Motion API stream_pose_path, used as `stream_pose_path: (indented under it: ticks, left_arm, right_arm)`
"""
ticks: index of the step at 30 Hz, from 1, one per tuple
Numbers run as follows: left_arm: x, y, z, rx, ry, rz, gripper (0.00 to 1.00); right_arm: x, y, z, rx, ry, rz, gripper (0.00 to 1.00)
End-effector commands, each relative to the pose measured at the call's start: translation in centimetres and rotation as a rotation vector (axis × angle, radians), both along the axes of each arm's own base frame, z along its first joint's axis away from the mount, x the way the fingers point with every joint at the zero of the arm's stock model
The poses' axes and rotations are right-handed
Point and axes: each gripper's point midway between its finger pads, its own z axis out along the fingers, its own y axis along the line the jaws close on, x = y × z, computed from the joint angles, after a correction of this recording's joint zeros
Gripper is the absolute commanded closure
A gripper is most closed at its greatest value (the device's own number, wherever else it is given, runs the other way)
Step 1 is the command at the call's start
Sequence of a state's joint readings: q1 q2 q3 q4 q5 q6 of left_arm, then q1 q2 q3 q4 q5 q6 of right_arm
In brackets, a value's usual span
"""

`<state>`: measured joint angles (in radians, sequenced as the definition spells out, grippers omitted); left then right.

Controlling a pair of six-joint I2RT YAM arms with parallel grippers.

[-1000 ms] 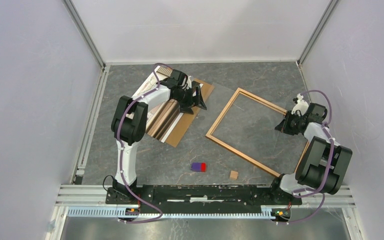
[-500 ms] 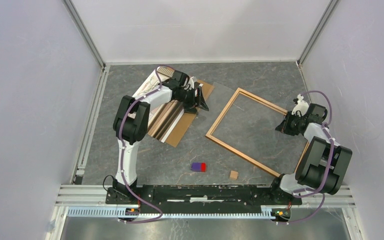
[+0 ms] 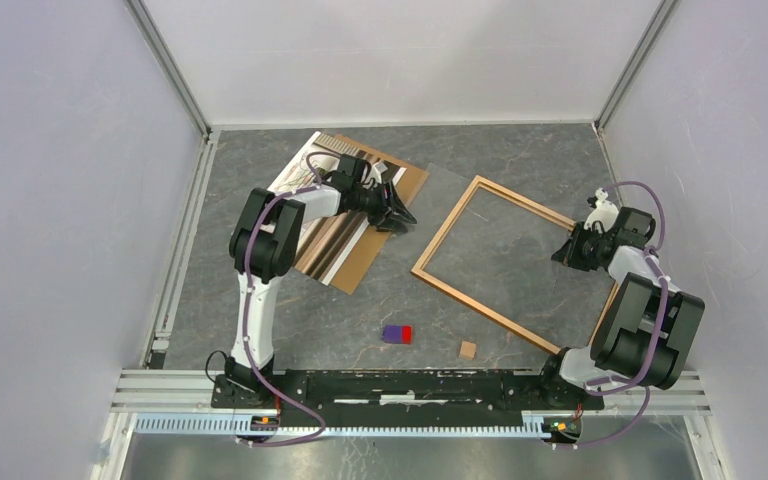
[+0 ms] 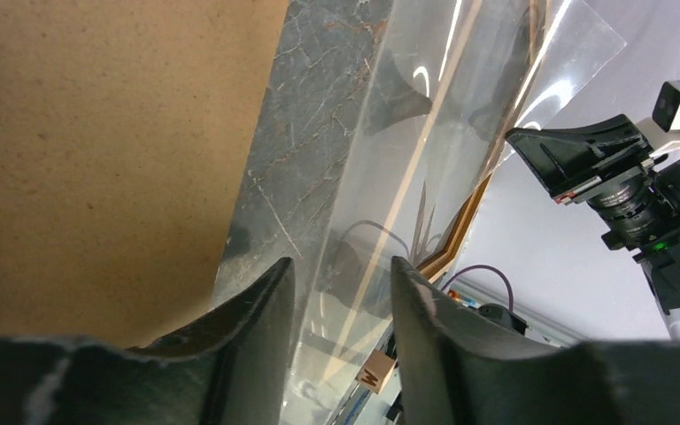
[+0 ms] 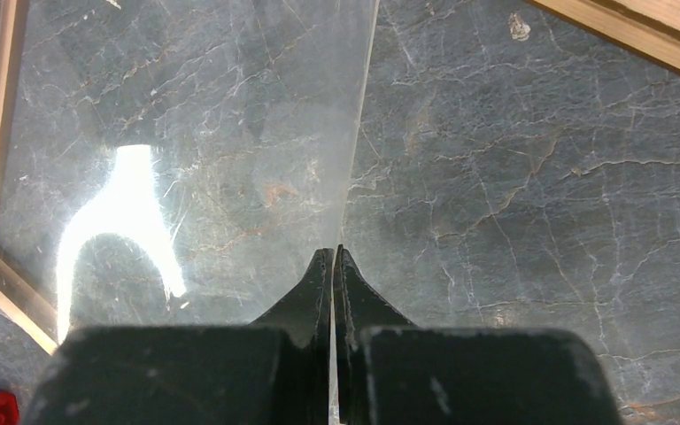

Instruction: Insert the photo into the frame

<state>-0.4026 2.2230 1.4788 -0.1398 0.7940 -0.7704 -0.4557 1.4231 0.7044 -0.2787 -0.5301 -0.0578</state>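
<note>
Curtains and a white border mark the photo [image 3: 322, 243], which lies flat at far left on the brown backing board [image 3: 410, 180], well apart from the frame [image 3: 446, 225]. Nothing holds it, I judge because the clear sheet [image 4: 407, 133] across the frame has to be dealt with first. The left gripper [image 3: 397, 212] reaches just past the board's right edge, its fingers [image 4: 261, 305] parted with the sheet's raised edge between them, not pinching it. Further right, the right gripper [image 5: 334, 251] is clenched on the sheet's opposite edge, probably to tilt it up for a two-armed carry. Overhead the sheet is nearly invisible. Only the wrist views show it, through glare and its edges.
</note>
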Motion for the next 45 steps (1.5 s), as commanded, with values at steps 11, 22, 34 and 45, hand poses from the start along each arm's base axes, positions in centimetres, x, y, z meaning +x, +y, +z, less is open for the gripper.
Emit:
stream_pose_path:
  ticks: [11,22,34,45]
  left_arm:
    - [1.0,-1.7,1.4,-0.099,-0.023,0.026,0.68]
    - [1.3,-2.8,1.6,-0.104,-0.031,0.023,0.67]
    - [0.5,-3.5,1.9,-0.104,-0.046,-0.003,0.61]
    - [0.3,-1.8,1.6,0.035,-0.103,-0.034,0.38]
  right_arm:
    - [-0.3,-1.2,0.0,-0.066,0.002,-0.041,0.88]
    - [-0.6,-2.1,0.0,-0.105,0.015,-0.083,0.76]
    - [-1.1,-3.5,-0.1,-0.154,0.034,-0.149,0.60]
    - [-1.1,-4.0,-0.3,-0.162,0.048,-0.175,0.56]
